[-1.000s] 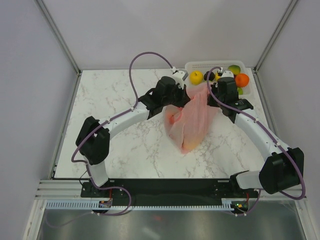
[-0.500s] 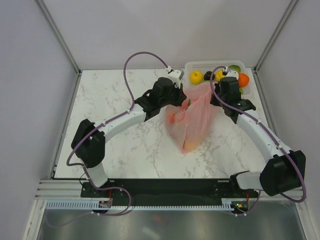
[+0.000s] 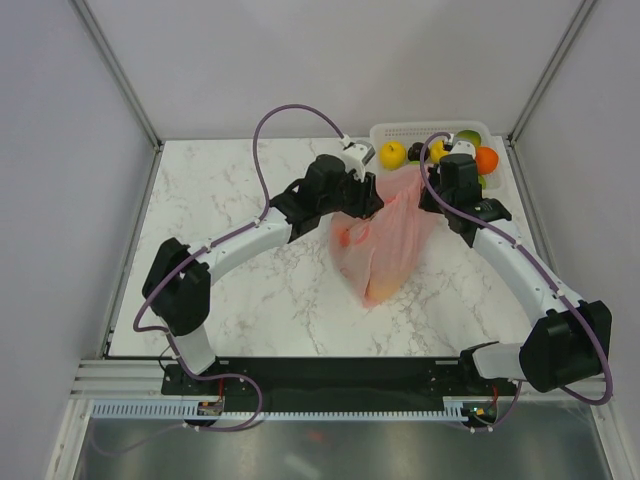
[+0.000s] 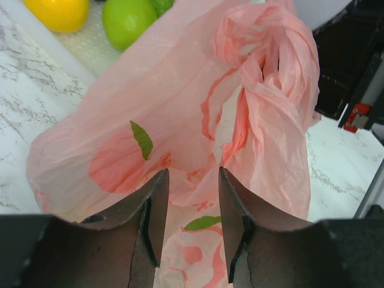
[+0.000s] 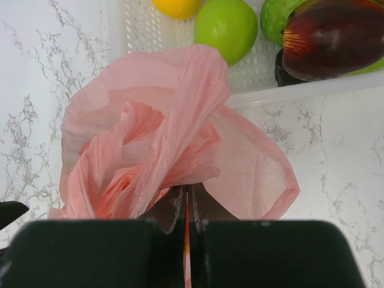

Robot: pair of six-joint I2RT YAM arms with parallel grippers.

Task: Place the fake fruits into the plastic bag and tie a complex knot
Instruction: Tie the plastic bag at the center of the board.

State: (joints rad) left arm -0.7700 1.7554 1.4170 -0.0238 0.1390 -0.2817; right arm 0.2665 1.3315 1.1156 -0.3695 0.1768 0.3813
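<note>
- Left gripper [image 4: 192,180]: jaws parted, nothing pinched. A thin, crinkly, translucent pink plastic bag [image 4: 138,102] sits right ahead of its fingertips, and the film shows through the gap.
- Right gripper [image 5: 187,197]: closed on the pink plastic bag, clamping bunched film at the top. A twisted wad of handles [image 5: 150,144] rises straight off its tips.
- From the left gripper, that wad is up and to the right, on the far side of the bag.
- The bag body slumps between the two grippers, with its bottom on the white marble table [image 5: 336,150].
- Glossy plastic fruits lie beyond both grippers in a white lattice basket [image 5: 258,72], just behind the bag: yellow [image 4: 57,12], green [image 5: 227,24] and dark purple-red [image 5: 336,39].
- An orange-yellow patch shows low in the bag from above. Cannot tell whether it is fruit or print.
- Cannot tell whether a real knot is tied or the handles are only twisted.
- Handling, as a judgement: the film is light, limp and slippery, collapses when released and tears if yanked. The fruits look smooth and hard, so they likely roll.
- Best hold: pinch the gathered, twisted handle material, not the flat wall. A thick bunch should slip less.
</note>
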